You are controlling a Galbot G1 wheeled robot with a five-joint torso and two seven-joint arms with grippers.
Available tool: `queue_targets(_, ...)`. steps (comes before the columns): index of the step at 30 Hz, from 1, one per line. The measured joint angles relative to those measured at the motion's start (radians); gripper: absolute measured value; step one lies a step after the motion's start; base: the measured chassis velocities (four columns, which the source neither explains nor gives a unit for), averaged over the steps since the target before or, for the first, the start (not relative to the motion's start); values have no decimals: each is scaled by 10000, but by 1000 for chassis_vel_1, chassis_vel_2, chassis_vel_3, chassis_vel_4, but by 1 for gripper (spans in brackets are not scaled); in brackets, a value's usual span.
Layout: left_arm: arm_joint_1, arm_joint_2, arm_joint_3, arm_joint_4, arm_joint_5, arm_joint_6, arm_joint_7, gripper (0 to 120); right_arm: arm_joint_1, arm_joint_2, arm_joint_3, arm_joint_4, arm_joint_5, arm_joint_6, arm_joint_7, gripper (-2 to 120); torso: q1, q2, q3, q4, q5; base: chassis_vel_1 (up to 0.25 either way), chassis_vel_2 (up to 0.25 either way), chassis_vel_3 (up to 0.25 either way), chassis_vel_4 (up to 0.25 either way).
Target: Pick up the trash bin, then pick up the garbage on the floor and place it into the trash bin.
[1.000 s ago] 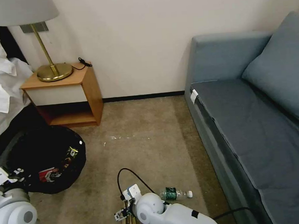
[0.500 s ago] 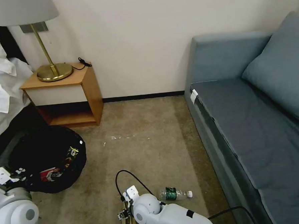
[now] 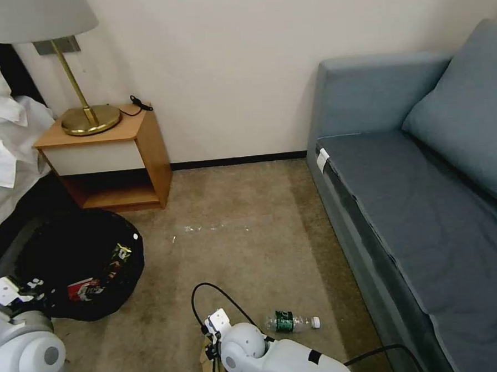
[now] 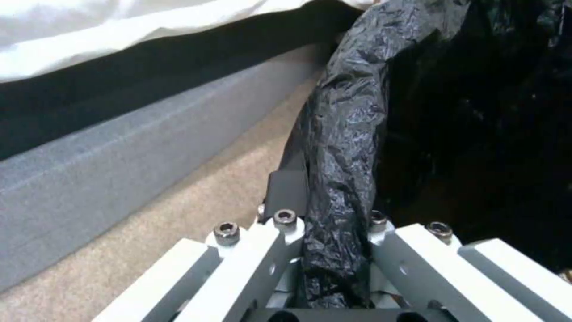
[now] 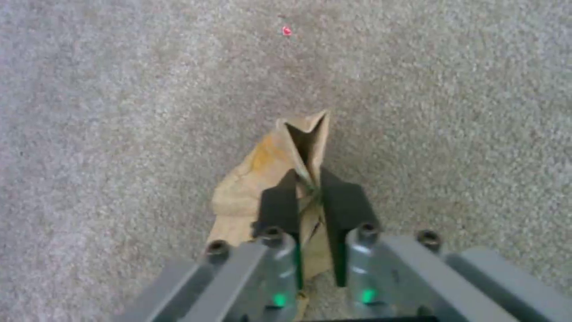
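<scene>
The trash bin (image 3: 80, 256), low and lined with a black bag, stands on the carpet at the left with a red-and-white packet (image 3: 83, 288) inside. My left gripper (image 3: 25, 290) is at its near rim. In the left wrist view it (image 4: 334, 201) is shut on the bag-covered rim (image 4: 346, 134). A tan crumpled paper bag (image 5: 262, 174) lies on the carpet, and my right gripper (image 5: 311, 188) is shut on its folded edge. In the head view that gripper (image 3: 214, 351) sits low at the bottom centre over the bag (image 3: 204, 367). A small clear bottle (image 3: 291, 321) with a green label lies just right of it.
A wooden nightstand (image 3: 113, 154) with a brass lamp (image 3: 83, 114) stands behind the bin. White bedding (image 3: 2, 143) hangs at the far left. A blue sofa (image 3: 427, 199) runs along the right. Open carpet (image 3: 245, 230) lies between them.
My right arm has sunk lower and drawn back a little toward the near edge of the head view, onto the paper bag. The bin, bottle and left arm have hardly moved.
</scene>
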Motion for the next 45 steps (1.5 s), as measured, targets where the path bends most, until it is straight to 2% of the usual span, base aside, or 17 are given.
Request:
queue_targets(1, 14, 0, -1, -17, 1, 0, 0, 4, -17, -3, 22, 33, -70, 2, -16, 0, 1, 0, 0, 0, 0, 0, 0, 0, 0)
queue_targets(12, 99, -31, 101, -86, 115, 4, 9, 4, -72, -344, 291, 660, -669, 621, -233, 0, 1, 0, 0, 0, 0, 0, 0, 0, 0)
queue_targets(15, 145, -32, 130, -85, 198, 8, 21, 4, -79, -651, 503, 1265, -1114, 1431, -488, 0, 1, 0, 0, 0, 1, 0, 0, 0, 0)
queue_targets(16, 228, -38, 163, -79, 328, 5, 50, 4, -10, -914, 744, 1687, -1580, 2355, -862, 0, 1, 0, -1, 0, 1, 0, 0, 0, 0)
queue_targets(17, 228, -38, 163, -79, 328, 5, 50, 4, -10, -914, 744, 1687, -1580, 2355, -862, 0, 1, 0, -1, 0, 1, 0, 0, 0, 0)
queue_targets(18, 279, -56, 188, -63, 417, -1, 89, 4, 115, -1070, 1023, 1905, -2076, 3346, -1270, 0, 1, 0, 0, 0, 1, 0, 0, 0, 0)
queue_targets(19, 279, -56, 188, -63, 417, -1, 89, 4, 115, -1070, 1023, 1905, -2076, 3346, -1270, 0, 1, 0, 0, 0, 1, 0, 0, 0, 0)
queue_targets(21, 310, -69, 215, 7, 517, -13, 113, 4, 395, -1152, 1454, 2028, -2666, 4723, -1661, 0, 1, 0, 0, -1, 0, 0, 0, 0, 0)
queue_targets(22, 310, -69, 215, 7, 517, -13, 113, 4, 395, -1152, 1454, 2028, -2666, 4723, -1661, 0, 1, 0, 0, -1, 0, 0, 0, 0, 0)
queue_targets(28, 400, -125, 285, 359, 1028, -229, 197, 4, 999, -651, 2297, 2240, -3009, 7429, -2241, 0, 0, 0, 0, 2, 0, 0, 0, 0, 0)
queue_targets(29, 400, -125, 285, 359, 1028, -229, 197, 4, 999, -651, 2297, 2240, -3009, 7429, -2241, 0, 0, 0, 0, 2, 0, 0, 0, 0, 0)
queue_targets(30, 341, -121, 306, 437, 1064, -231, 205, 4, 1107, -401, 2266, 2036, -2963, 8572, -2661, 0, 1, 0, 0, 1, -1, 0, 0, 0, 0)
queue_targets(32, 313, -103, 312, 451, 1064, -231, 209, 4, 1140, -321, 2218, 1967, -2874, 8940, -2871, 0, 1, 0, 1, 1, 0, 0, 0, 0, 0)
queue_targets(34, 248, -52, 337, 463, 1069, -228, 214, 4, 1251, -82, 1866, 1819, -2218, 9941, -3765, 0, 1, 0, 0, 0, -1, 0, 0, 0, 0)
queue_targets(40, 255, -100, 380, 458, 1143, -226, 230, 4, 1255, 328, 1380, 1435, -1995, 10695, -4369, 0, 1, 0, 0, 0, -1, 0, 0, 0, 0)
queue_targets(42, 294, -147, 392, 377, 1165, -204, 267, 4, 1464, 1060, 1044, 588, -2127, 11373, -4545, 0, 1, 0, 0, 1, -2, 0, 0, 0, 0)
queue_targets(45, 308, -155, 393, 310, 1142, -183, 286, 4, 1702, 1380, 885, 126, -2176, 11581, -4512, 0, 1, 0, 0, 2, -1, 0, 0, 0, 0)
